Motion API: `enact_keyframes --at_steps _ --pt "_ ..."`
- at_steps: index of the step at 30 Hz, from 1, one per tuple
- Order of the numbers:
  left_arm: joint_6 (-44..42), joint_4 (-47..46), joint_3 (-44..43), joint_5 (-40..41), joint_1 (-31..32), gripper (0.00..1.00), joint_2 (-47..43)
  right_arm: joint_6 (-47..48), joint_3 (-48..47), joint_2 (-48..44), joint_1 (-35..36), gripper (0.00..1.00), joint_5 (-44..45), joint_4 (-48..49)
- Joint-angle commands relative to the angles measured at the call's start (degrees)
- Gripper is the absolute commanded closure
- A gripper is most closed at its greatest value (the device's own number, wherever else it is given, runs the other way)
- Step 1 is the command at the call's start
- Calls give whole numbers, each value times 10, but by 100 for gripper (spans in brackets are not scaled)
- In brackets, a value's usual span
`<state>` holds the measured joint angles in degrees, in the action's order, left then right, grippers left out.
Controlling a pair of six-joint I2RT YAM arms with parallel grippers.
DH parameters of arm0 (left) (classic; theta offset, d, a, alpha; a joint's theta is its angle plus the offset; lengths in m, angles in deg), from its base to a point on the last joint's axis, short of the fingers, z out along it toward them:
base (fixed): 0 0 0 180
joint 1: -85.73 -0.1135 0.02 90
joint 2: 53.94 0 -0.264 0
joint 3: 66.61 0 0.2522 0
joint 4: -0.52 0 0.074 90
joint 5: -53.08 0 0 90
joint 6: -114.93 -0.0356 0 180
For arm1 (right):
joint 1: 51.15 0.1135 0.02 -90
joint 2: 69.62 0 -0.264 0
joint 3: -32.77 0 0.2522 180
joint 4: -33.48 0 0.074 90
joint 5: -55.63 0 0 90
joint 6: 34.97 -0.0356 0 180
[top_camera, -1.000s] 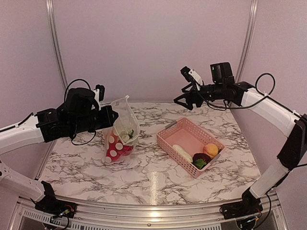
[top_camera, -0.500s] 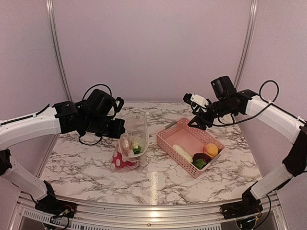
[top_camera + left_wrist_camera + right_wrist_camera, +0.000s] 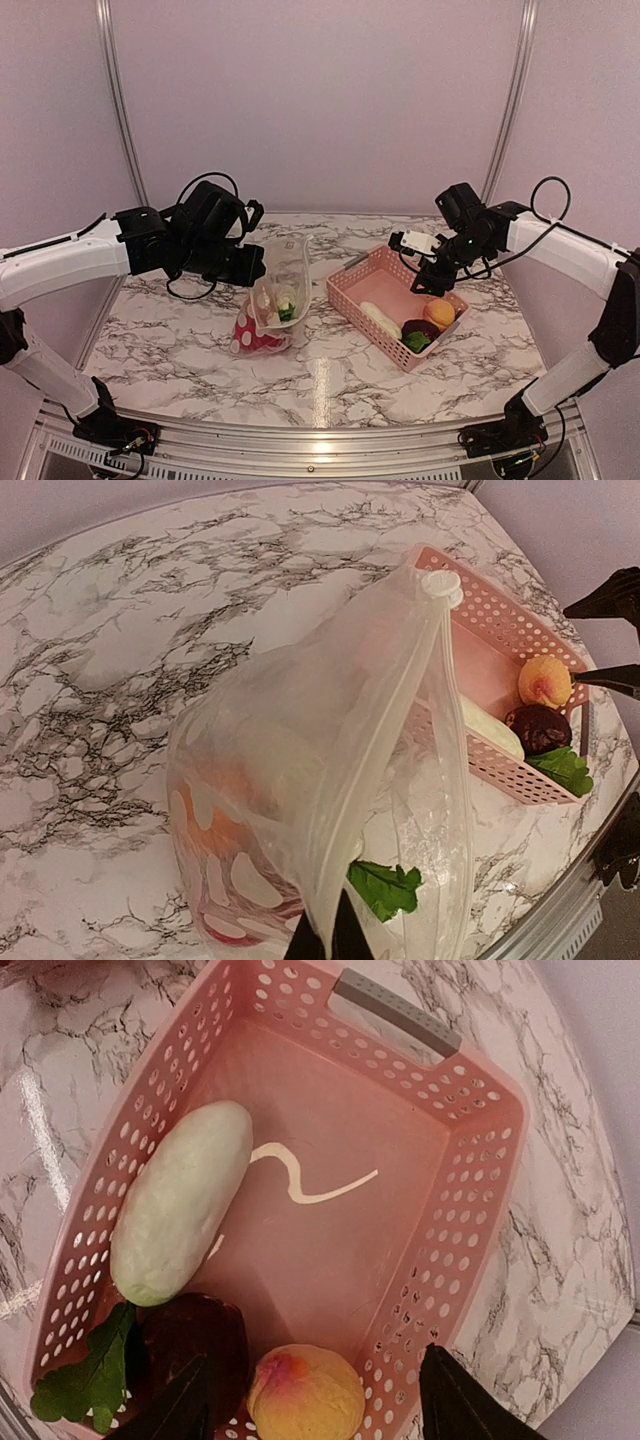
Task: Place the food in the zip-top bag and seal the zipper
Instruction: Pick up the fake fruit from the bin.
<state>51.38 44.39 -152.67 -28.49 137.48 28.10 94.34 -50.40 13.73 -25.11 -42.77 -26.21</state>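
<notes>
Marbled white tabletop (image 3: 330, 370) fills the scene, backed by plain pale walls. Left of centre the zip-top bag (image 3: 280, 290) stands with its bottom on the table and its mouth lifted, the left gripper (image 3: 255, 268) pinched shut on the upper edge. In the left wrist view the zipper (image 3: 405, 730) runs as a whitish strip up from the closed fingertips, and the mouth is unsealed. A green leafy piece (image 3: 385, 888) lies inside, with red and orange shapes showing through the dotted lower part. Just beside the bag, to its right, sits a pink basket (image 3: 375, 268) with a grey handle (image 3: 395, 1010). It holds a white oblong piece (image 3: 180, 1215), a dark purple piece (image 3: 195, 1345), a peach (image 3: 305, 1395) and a second green leaf (image 3: 85, 1380). The right gripper (image 3: 316, 1360) hangs over the basket, fingers spread apart, holding nothing
</notes>
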Motion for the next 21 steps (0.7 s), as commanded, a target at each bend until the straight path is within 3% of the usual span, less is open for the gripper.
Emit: enact_keyframes --at_steps 1,14,21 --pt "-10 12 -22 -13 -1 100 10 6 2 14 -22 34 37 -27" --pt "-13 7 -17 -12 -2 100 12 22 21 49 -47 34 79 -83" --pt "-11 8 -15 -14 -2 100 10 16 28 71 -48 29 112 -81"
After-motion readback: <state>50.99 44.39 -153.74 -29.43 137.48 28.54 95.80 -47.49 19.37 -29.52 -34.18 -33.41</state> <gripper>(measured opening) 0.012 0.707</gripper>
